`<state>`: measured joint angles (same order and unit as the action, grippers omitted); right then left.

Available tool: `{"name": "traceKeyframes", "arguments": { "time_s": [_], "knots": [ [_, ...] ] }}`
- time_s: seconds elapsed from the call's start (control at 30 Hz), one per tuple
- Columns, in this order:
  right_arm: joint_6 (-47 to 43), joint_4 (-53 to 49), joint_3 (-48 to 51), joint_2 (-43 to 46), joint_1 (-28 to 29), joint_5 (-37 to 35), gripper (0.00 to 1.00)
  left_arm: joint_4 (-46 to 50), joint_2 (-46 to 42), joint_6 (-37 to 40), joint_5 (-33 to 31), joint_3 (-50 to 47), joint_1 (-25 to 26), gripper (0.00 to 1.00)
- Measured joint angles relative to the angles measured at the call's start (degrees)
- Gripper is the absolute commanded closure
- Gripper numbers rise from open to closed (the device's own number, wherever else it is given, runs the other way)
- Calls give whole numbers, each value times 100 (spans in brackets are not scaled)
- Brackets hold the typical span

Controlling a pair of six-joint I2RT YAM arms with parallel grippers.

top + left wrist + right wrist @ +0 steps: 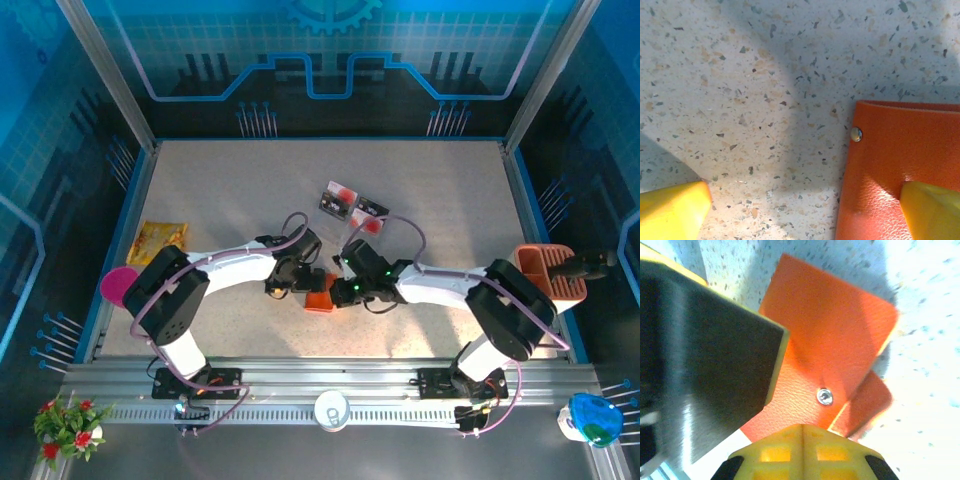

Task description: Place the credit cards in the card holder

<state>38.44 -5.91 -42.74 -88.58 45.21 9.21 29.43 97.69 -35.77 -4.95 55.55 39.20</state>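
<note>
On your speckled table (220, 190), the orange-red leather card holder (320, 299) sits central. The dark, red-patched credit cards (340, 199) lie at its 12 o'clock, likely nearer the right arm. Your left claw (805, 197) gapes wide astride the holder's edge; your right claw (801, 432) is closed at its flap.

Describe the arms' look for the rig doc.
Left arm and right arm: white shells, black joints, a purple cable looped along each. Left pincer and right pincer: yellow fingers.
</note>
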Motion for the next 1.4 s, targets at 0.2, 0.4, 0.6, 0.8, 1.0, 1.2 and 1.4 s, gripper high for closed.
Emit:
{"name": "traceKeyframes", "arguments": {
  "time_s": [0.2,0.4,0.6,0.8,1.0,1.2,1.4],
  "knots": [
    [-138,-450,-151,435,-374,-168,91,33,35,-7,-87,31,48,1],
    [-328,-807,-446,256,-439,-164,73,125,107,-9,-184,129,103,1],
    [-380,-973,-673,-136,-433,-151,72,133,122,-11,-212,138,111,1],
    [-402,-1067,-898,-372,-396,-149,73,133,122,-11,-216,138,116,1],
    [-442,-1128,-968,-514,-341,-149,74,131,127,-11,-216,138,116,1],
    [-507,-1169,-1036,-636,-278,-151,92,129,127,-11,-216,138,116,1],
    [-529,-1217,-1036,-649,-278,-155,98,129,127,-11,-216,138,116,1]
  ]
}}
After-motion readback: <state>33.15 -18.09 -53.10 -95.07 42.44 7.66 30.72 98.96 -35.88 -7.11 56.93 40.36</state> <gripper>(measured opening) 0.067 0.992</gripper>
